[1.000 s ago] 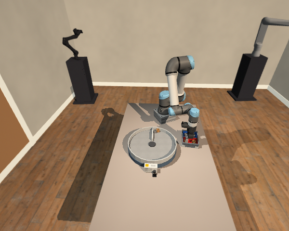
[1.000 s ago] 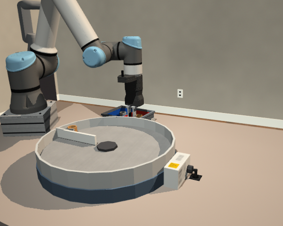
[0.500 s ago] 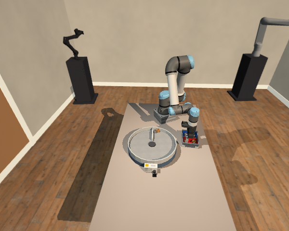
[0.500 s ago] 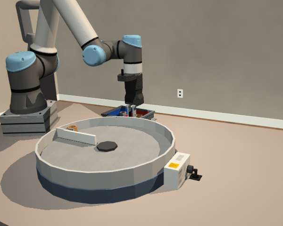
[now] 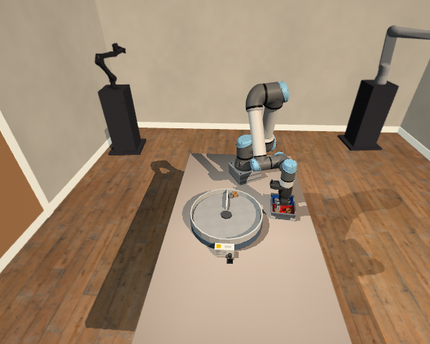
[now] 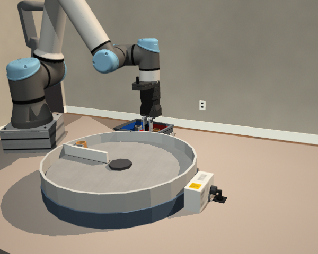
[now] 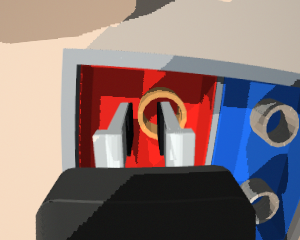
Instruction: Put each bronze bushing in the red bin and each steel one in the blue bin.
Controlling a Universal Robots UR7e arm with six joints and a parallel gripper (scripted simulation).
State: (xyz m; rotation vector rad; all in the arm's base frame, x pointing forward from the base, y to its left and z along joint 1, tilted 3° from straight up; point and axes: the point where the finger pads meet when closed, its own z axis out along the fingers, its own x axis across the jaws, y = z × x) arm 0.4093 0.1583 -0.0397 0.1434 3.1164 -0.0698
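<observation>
Gripper (image 5: 283,204) (image 6: 147,128) (image 7: 145,119) part-open over red bin (image 5: 283,208) (image 6: 164,127) (image 7: 102,120), nothing seen between fingers; narrow gap presumably spares neighbours. Bushings by material: one bronze (image 7: 162,93) clear in red, two steel in blue bin (image 5: 277,196) (image 6: 129,126) (image 7: 232,130). Turntable (image 5: 211,223) (image 6: 85,174), far side: one bronze (image 5: 235,193) (image 6: 81,143), one apparently steel (image 5: 231,195) (image 6: 79,145).
</observation>
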